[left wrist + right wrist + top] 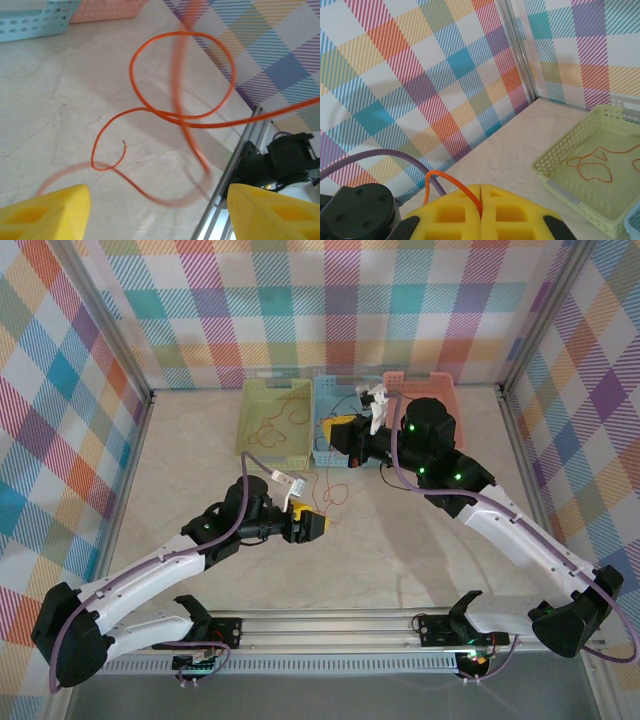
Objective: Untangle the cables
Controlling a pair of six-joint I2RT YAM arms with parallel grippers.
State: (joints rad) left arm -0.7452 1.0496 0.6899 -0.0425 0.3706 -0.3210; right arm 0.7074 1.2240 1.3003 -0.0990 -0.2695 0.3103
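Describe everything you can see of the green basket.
The green basket is a pale lime, rectangular tub that looks like plastic, its walls pierced with rows of small holes and its top open. It stands upright on the table at the far side, leftmost in a row of three, close beside the blue basket; whether they touch I cannot tell. A thin orange wire lies in loose loops on its floor.

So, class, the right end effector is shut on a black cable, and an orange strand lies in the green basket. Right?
No: the right end effector is shut on an orange cable, not a black one, as the right wrist view shows. The rest stands: an orange strand lies in the green basket.
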